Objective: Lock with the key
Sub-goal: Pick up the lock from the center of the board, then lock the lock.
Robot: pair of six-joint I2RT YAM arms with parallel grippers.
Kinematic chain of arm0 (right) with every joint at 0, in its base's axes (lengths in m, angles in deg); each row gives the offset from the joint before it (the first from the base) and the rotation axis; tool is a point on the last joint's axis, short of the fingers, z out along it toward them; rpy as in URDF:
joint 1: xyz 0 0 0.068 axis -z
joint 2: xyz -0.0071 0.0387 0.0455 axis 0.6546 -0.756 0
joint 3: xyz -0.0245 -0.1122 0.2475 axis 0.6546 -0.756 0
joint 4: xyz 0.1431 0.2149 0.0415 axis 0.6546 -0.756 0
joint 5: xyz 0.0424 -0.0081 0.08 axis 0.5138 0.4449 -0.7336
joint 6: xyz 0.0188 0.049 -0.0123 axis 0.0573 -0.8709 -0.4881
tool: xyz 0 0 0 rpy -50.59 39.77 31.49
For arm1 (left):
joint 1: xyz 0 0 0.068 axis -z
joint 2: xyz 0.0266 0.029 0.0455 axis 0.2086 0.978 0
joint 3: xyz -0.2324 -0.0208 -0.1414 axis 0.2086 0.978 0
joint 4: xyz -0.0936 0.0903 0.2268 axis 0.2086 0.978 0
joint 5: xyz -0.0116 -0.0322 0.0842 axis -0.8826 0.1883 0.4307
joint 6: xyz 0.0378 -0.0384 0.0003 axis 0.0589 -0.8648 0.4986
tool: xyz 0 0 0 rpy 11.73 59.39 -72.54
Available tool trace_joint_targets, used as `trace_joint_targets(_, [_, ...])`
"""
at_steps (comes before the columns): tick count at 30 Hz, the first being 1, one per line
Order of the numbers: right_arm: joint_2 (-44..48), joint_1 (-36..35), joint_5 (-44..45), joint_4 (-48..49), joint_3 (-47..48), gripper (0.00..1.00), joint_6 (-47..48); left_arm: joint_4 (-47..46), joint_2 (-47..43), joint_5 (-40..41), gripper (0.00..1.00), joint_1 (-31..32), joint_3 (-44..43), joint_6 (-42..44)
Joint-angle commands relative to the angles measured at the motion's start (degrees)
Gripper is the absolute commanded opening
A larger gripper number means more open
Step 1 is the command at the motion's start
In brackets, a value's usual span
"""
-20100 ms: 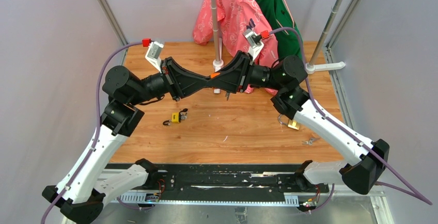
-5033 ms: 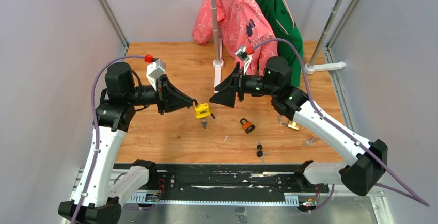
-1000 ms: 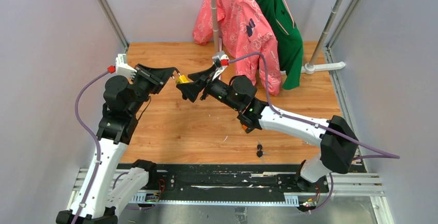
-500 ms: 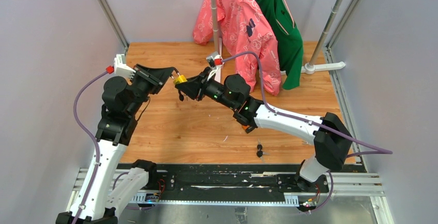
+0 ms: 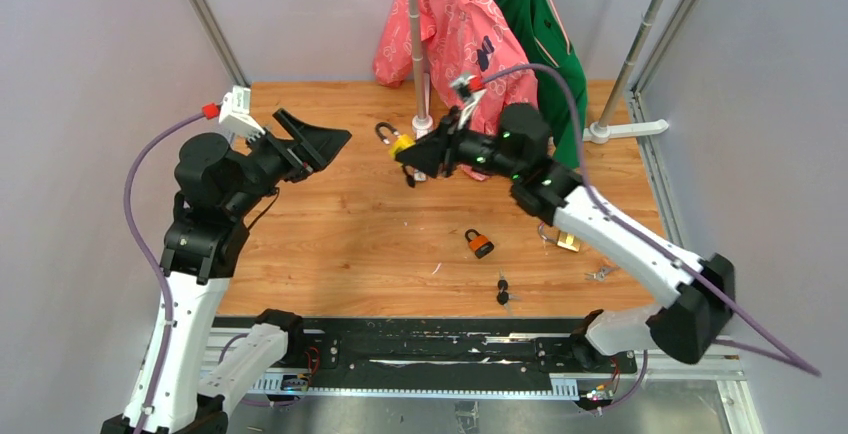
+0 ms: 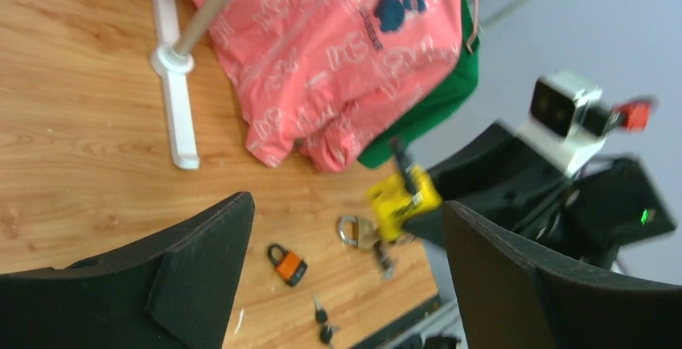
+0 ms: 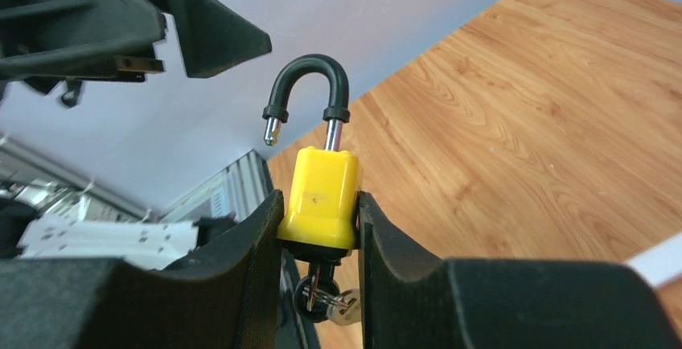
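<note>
The yellow padlock is held in the air over the far middle of the table, tipped on its side, with its body clamped between the fingers of the right gripper. Its shackle stands open with one leg free, so we judge it unlocked. The key sits in the base, hanging between the fingers. The left gripper is spread wide and empty, well apart to the left. For the locking step, we recommend bringing the left gripper onto the shackle crown and pressing straight in along the seated leg. First confirm the free leg stands opposite its hole; the wrist view suggests it may be swung slightly aside. We keep the right grip on the body sides only, leaving key and crown clear. Side load may twist the lock in the fingers. An orange padlock and spare keys lie nearer on the table.
</note>
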Motion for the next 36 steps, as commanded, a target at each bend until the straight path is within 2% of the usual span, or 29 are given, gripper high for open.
trace_joint_targets(1, [9.07, 8.05, -21.53, -16.50, 4.90, 0.00, 1.40, 2.25, -0.57, -16.07, 0.93, 0.14, 1.13, 10.01])
trace_joint_targets(3, [10.10, 9.56, -27.95, -25.16, 7.89, 0.00, 4.80, -2.59, 0.19, -25.38, 0.94, 0.14, 3.12, 9.23])
trace_joint_targets(6, [9.70, 9.78, -35.44, -33.81, 11.32, 0.00, 7.55, -12.77, 0.48, -33.49, 0.94, 0.53, 6.58, 4.54])
trace_joint_targets(9, [9.26, 9.89, -40.17, -36.52, 11.62, 0.00, 8.50, -18.08, 0.98, -38.49, 0.95, 1.27, 7.17, 2.01])
trace_joint_targets(12, [8.52, 9.63, -43.78, -37.64, 11.47, 0.00, 9.66, -19.04, 1.89, -40.91, 0.95, 2.88, 6.24, 0.53])
trace_joint_targets(17, [6.03, 9.56, -43.44, -43.68, 14.65, 0.00, 14.62, -18.54, 2.27, -42.76, 0.95, 4.70, 5.89, -2.45])
trace_joint_targets(22, [4.34, 9.49, -40.78, -44.41, 15.79, 0.00, 16.42, -8.37, 4.31, -41.33, 0.95, 8.63, 2.87, 3.19])
trace_joint_targets(26, [3.74, 9.35, -40.71, -40.37, 15.03, 0.00, 14.01, -3.74, 6.56, -40.94, 0.89, 9.94, 1.64, 5.39])
trace_joint_targets(34, [2.60, 7.84, -40.64, -39.50, 15.46, 0.00, 13.62, -4.70, 9.06, -40.32, 0.76, 11.57, 1.42, 5.12])
trace_joint_targets(36, [2.08, 7.56, -40.66, -39.49, 15.79, 0.00, 13.63, -4.99, 9.84, -40.41, 0.69, 12.22, 1.43, 5.19])
